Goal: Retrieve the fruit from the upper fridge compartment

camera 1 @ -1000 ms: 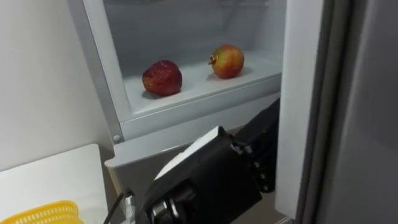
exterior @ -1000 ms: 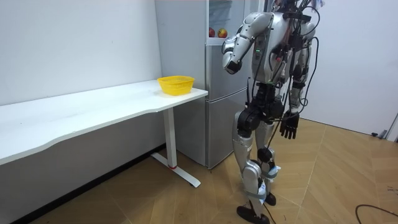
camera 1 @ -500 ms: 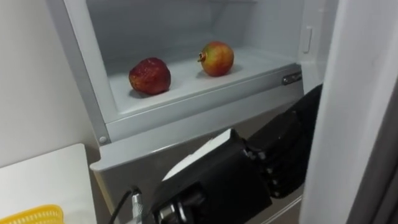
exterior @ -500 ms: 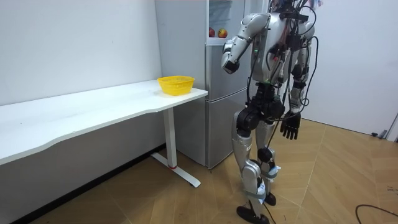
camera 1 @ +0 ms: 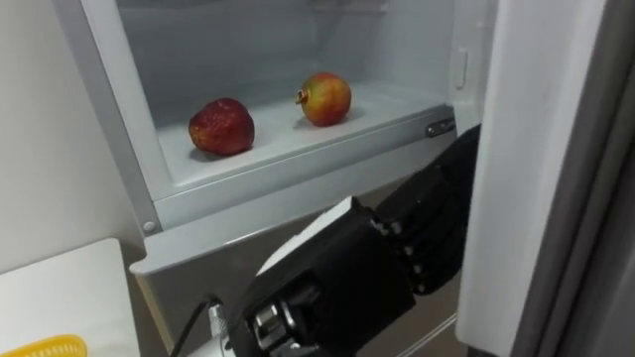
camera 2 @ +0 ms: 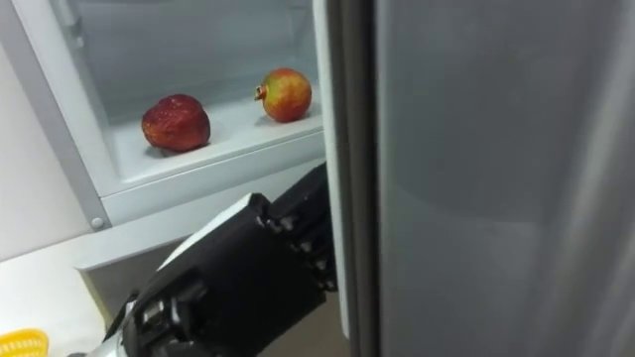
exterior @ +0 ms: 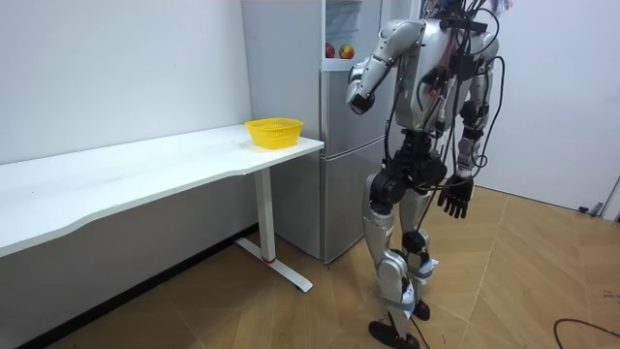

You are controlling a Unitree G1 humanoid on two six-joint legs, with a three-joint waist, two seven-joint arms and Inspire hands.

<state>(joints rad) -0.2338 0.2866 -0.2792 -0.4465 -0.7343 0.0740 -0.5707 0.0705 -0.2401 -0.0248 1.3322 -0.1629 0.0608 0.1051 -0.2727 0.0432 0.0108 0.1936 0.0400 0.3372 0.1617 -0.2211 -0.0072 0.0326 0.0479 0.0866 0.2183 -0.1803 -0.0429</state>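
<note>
Swung slightly toward the room view's right since 0.5 s ago: right robot hand [exterior: 455, 201], hanging by the hip, fingers loose and apart. Standing on wood floor [exterior: 542, 271] at open upper fridge [camera 1: 99, 99], next to white table [exterior: 145, 170] with yellow basket [exterior: 273, 131] at its end. Left robot hand [camera 1: 397, 248] raised at fridge door [camera 1: 516, 159] edge, fingertips hidden behind it, can't tell grip. Dark red fruit [camera 1: 221, 127] and red-yellow fruit [camera 1: 325, 98] apart on white shelf [camera 1: 288, 139], untouched.

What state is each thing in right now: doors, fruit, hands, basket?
Upper door, open.
Lower door, shut.
Dark red fruit, on the shelf, untouched.
Lighter fruit, on the shelf, apart from the other.
Left hand, at the upper door's edge, below the shelf.
Right hand, open, hanging by the leg.
Basket, upright on the table.
</note>
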